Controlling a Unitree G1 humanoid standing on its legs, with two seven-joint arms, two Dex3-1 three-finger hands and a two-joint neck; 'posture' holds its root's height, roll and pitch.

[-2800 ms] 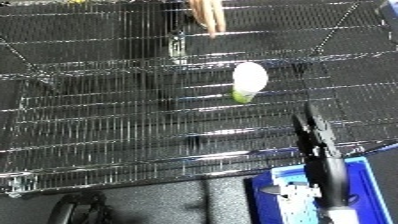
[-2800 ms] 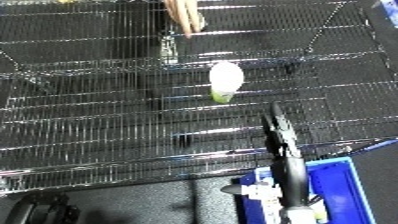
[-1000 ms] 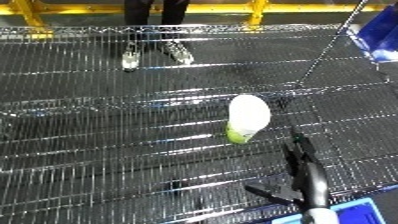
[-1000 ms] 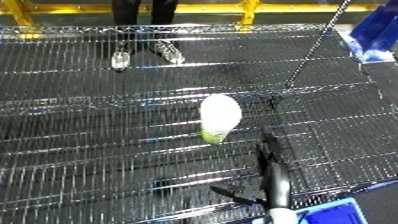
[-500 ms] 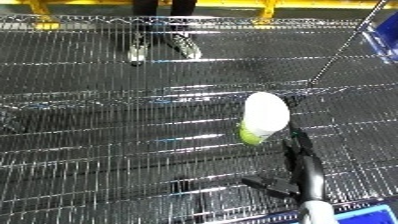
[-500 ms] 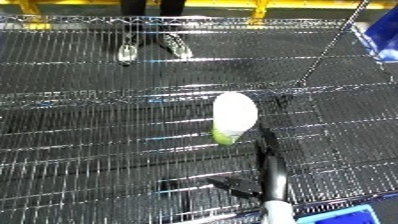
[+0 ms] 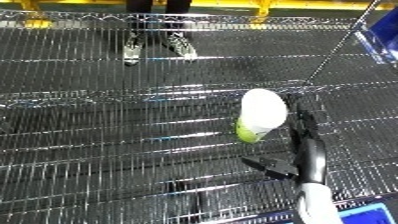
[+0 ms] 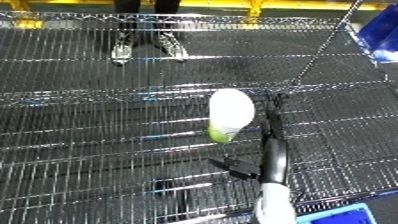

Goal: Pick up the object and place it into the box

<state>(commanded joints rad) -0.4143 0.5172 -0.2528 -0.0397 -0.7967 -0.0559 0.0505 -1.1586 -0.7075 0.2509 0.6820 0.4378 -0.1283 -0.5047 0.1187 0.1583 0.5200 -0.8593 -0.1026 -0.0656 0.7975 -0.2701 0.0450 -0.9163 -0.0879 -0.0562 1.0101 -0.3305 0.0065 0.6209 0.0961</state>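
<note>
Right robot hand [image 7: 304, 150] sits just right of the bottle [image 7: 259, 114], fingers straight, thumb spread below it: reaching step; next, curl fingers round the bottle.

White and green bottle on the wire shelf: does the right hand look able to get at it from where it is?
Probably yes. The right hand is open right beside the bottle, fingers straight along its right side, nothing between.

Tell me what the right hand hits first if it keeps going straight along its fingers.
Probably nothing: the right hand points up the wire shelf, its fingers beside the white-and-green bottle, not aimed at it. Depth is unclear.
</note>
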